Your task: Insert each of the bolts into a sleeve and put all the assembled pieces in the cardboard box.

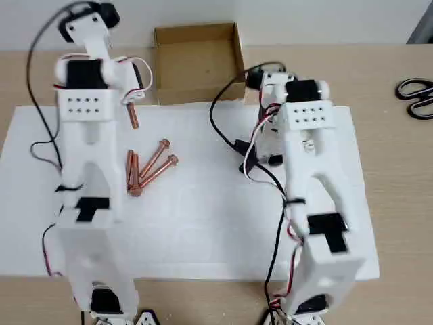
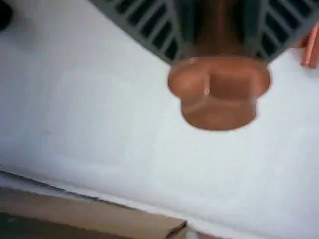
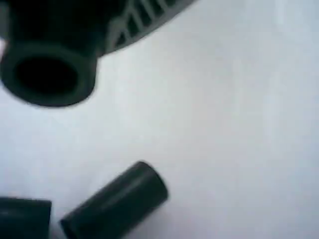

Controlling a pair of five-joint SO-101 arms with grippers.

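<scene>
White foam sheet (image 1: pixel 203 223) on a wood table. Left gripper (image 2: pixel 217 25) is clamped on a copper bolt (image 2: pixel 219 92), upper left of the high view. Right gripper (image 3: pixel 75 25) is clamped on a black sleeve (image 3: pixel 47 74), bore exposed, so likely staged for mating. Spare bolts (image 1: pixel 149 169) centre-left, cardboard box (image 1: pixel 196 61) top centre. Both arms are stretched forward, wrists pitched down.

Copper bolt (image 2: pixel 219 92); black sleeve (image 3: pixel 47 74) (white mat (image 1: pixel 203 223))

Scissors (image 1: pixel 414 97) lie on the wooden table (image 1: pixel 399 176); white sheet (image 1: pixel 203 223) covers its middle.
</scene>
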